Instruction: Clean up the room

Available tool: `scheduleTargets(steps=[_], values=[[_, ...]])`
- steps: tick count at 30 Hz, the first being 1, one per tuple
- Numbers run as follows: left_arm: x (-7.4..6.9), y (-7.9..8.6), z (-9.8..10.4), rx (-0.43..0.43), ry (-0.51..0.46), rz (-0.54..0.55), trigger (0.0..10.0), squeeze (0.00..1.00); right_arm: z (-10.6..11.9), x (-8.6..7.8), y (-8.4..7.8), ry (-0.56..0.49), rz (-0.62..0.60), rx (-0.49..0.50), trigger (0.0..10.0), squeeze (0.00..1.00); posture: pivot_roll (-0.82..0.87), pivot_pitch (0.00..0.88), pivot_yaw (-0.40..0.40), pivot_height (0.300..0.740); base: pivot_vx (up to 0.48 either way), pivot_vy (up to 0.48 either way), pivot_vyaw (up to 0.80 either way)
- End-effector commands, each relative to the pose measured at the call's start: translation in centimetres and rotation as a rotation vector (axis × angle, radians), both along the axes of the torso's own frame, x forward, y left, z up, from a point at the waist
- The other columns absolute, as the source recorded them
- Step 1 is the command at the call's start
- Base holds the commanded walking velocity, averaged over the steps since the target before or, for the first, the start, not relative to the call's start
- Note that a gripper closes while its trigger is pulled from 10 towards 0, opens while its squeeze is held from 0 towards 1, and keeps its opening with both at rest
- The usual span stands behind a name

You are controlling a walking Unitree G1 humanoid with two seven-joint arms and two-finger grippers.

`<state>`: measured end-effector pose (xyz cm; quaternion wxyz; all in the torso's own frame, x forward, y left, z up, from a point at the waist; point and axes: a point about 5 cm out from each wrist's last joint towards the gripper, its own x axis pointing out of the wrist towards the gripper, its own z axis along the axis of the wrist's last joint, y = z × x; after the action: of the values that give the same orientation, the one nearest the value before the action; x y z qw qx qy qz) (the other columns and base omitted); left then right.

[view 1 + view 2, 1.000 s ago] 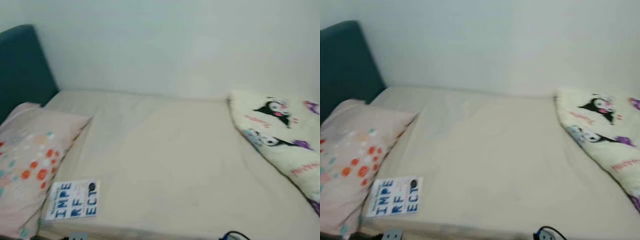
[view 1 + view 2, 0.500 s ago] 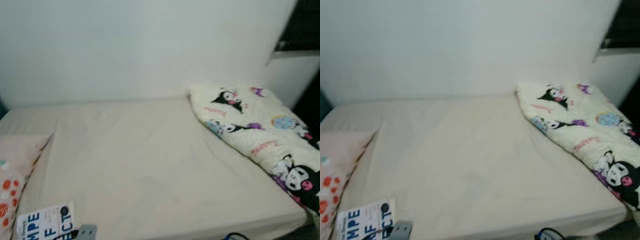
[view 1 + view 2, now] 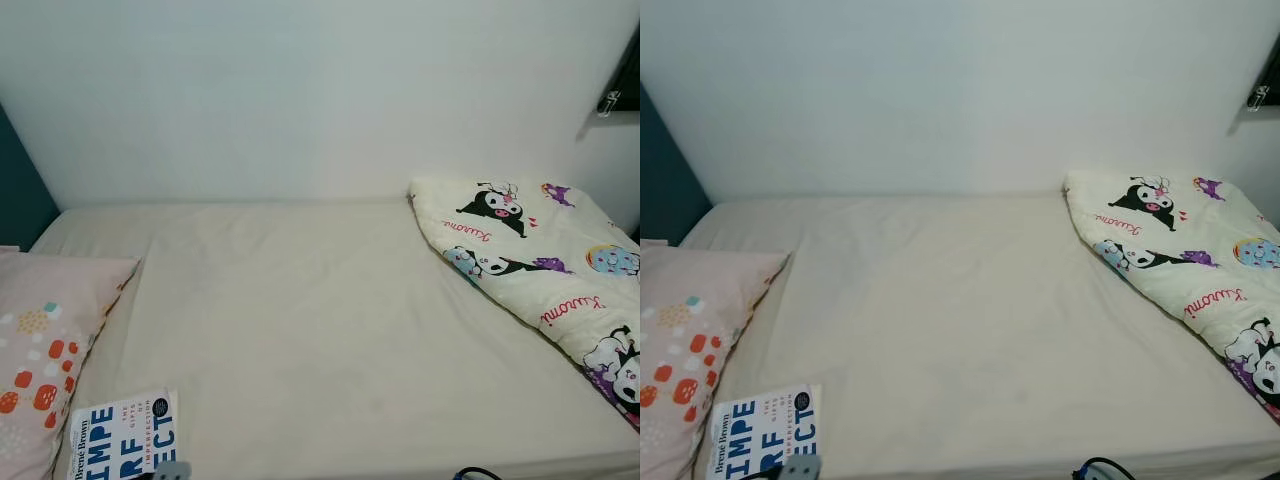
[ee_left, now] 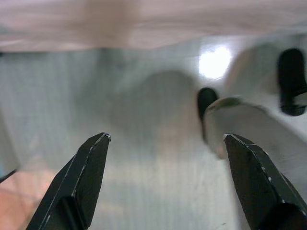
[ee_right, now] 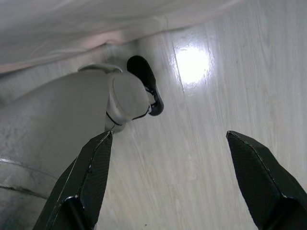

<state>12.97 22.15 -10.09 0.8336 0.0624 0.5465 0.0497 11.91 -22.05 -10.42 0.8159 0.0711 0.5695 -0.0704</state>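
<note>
1. Both claws hang idle at my sides: the left gripper (image 4: 165,143) and the right gripper (image 5: 168,143) each have their black fingers spread wide with nothing between them, pointing down at pale wood-grain floor (image 5: 216,120) beside the robot's own leg.
2. What I judge needs tidying lies on the bed (image 3: 330,320): a book (image 3: 125,450) with blue lettering at the near left edge, just beside the spotted pillow (image 3: 45,340), and a cartoon-print blanket (image 3: 540,260) bunched along the right side.
3. I expect the book to be light, stiff and flat, with a smooth cover that could slide on the sheet; I'd pinch it at an edge that overhangs or lifts from the mattress.
4. I expect the blanket to be soft, bulky and floppy; I'd take it at a corner or a raised fold, and it will sag and drag when lifted.
5. Book's lower part, the pillow's left side and the blanket's far right end are cut off by the frame.
6. Left wrist view is blurred.
</note>
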Motion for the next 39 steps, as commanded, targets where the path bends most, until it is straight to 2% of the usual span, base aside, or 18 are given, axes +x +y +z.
scheduleTargets(steps=[1,5,8,11,18,23,29,39], values=[[-0.3,0.1,-0.1,-0.002,0.014,-0.017,10.0,0.00,-0.1,0.0,0.3,-0.006,-0.001,0.003,10.0,0.00,-0.13,0.000,-0.014,0.740,0.000,0.000,0.00],[-0.5,0.2,-0.1,-0.007,0.020,-0.019,10.0,0.00,-0.1,0.2,1.0,-0.007,0.002,0.009,10.0,0.00,-0.13,0.000,-0.014,0.740,0.000,-0.178,0.00],[-0.6,0.1,-0.2,-0.021,0.022,-0.018,10.0,0.00,-0.1,1.0,2.2,-0.018,0.009,0.021,10.0,0.00,-0.12,0.000,-0.015,0.740,0.000,-0.400,0.00],[-0.6,-0.1,-0.2,-0.025,0.022,-0.022,10.0,0.00,0.0,1.6,2.6,-0.028,0.013,0.025,10.0,0.00,-0.12,0.000,-0.015,0.740,0.000,-0.400,0.00],[-0.2,-0.8,-0.2,-0.033,0.019,-0.033,10.0,0.00,0.2,1.8,1.8,-0.035,0.012,0.016,10.0,0.00,-0.13,0.000,-0.012,0.740,0.000,-0.401,0.00],[0.0,-1.0,-0.2,-0.036,0.018,-0.037,10.0,0.00,0.2,1.0,0.5,-0.027,-0.001,0.005,10.0,0.00,-0.13,0.000,-0.007,0.740,0.000,-0.403,0.00],[0.0,-1.0,-0.2,-0.038,0.019,-0.037,10.0,0.00,0.1,0.8,0.6,-0.023,-0.004,0.009,10.0,0.00,-0.13,0.000,-0.006,0.740,0.000,-0.408,0.00],[0.4,-2.7,-0.3,-0.054,0.017,-0.045,10.0,0.00,0.0,0.9,1.5,-0.023,-0.002,0.020,10.0,0.00,-0.13,0.000,-0.007,0.740,0.000,-0.420,0.00]])
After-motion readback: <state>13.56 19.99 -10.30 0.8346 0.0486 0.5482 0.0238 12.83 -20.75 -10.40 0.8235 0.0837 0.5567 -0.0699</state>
